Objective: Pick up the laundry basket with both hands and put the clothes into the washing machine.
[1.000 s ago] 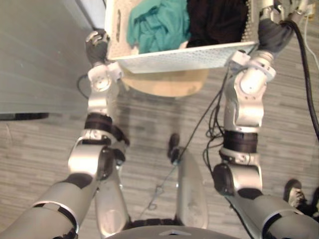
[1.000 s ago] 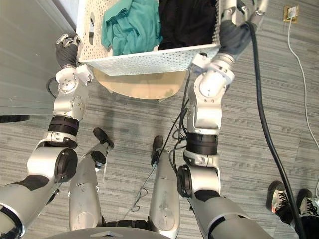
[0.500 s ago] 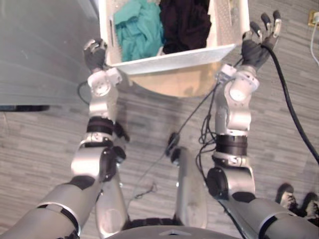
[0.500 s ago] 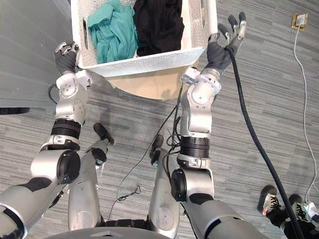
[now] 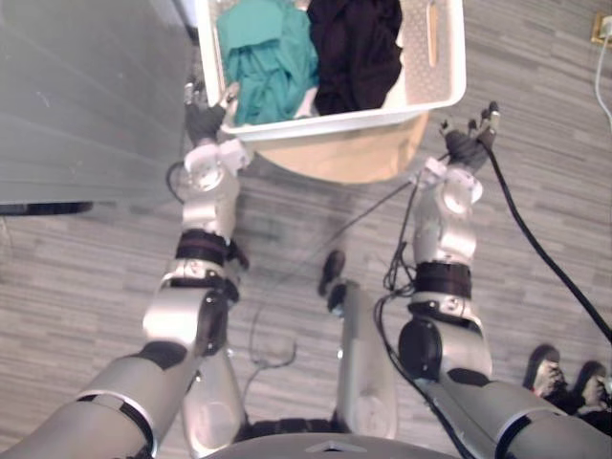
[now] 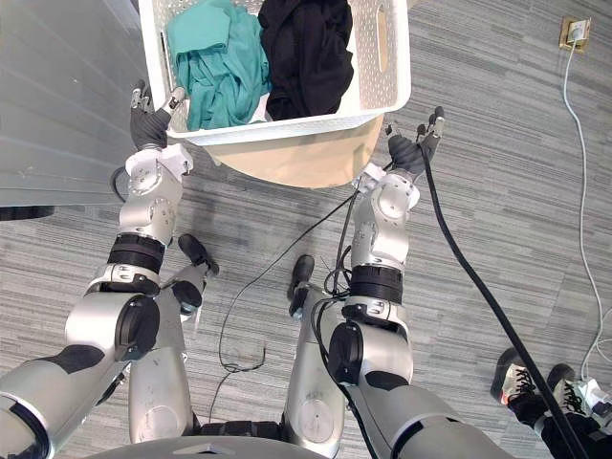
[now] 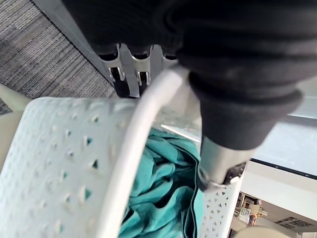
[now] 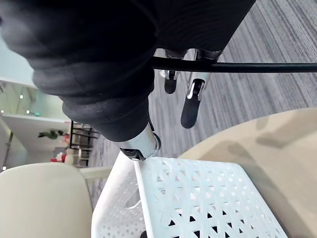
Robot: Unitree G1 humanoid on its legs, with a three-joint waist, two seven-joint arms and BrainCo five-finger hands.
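Observation:
The white perforated laundry basket [image 5: 335,119] stands on the seat of a beige chair [image 5: 354,158], with a teal garment [image 5: 268,57] and a black garment [image 5: 356,48] inside. My left hand [image 5: 205,119] is at the basket's near left corner, fingers straight, its thumb [image 7: 218,158] lying against the rim [image 7: 143,114] beside the teal cloth [image 7: 163,198]. My right hand [image 5: 467,143] hangs open just off the near right corner, apart from the basket. Its fingers [image 8: 190,101] point past the basket wall [image 8: 198,198] over the floor.
A grey panel [image 5: 76,96] runs close along the left of the basket. A person's shoes [image 5: 564,378] stand on the floor at the lower right. A wall socket [image 6: 574,31] with a white cord is at the far right.
Both hands have opened and let go of the basket's sides, and have moved down. The basket now rests on the chair seat. The view has also shifted.

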